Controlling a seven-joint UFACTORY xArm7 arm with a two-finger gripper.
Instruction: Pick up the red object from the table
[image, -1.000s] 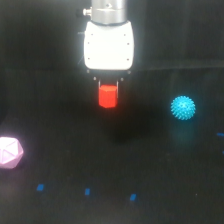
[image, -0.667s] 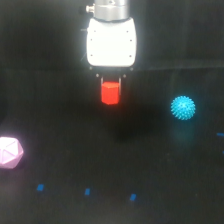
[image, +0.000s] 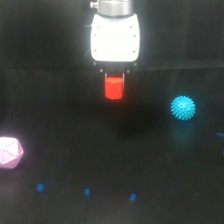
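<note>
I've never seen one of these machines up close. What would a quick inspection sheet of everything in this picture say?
Surface: black matte table with a few small blue marks.
Job's things: red object gripped by the pincer, apparently lifted off the table.
Clutter: pale pink polyhedron at the exterior view's left edge; spiky cyan ball toward its right. Both sit apart from the arm.
Grippers: pincer hangs below the white arm housing, closed on the red object.
Cables: nothing seen.
Surroundings: dark background, nothing seen.
</note>
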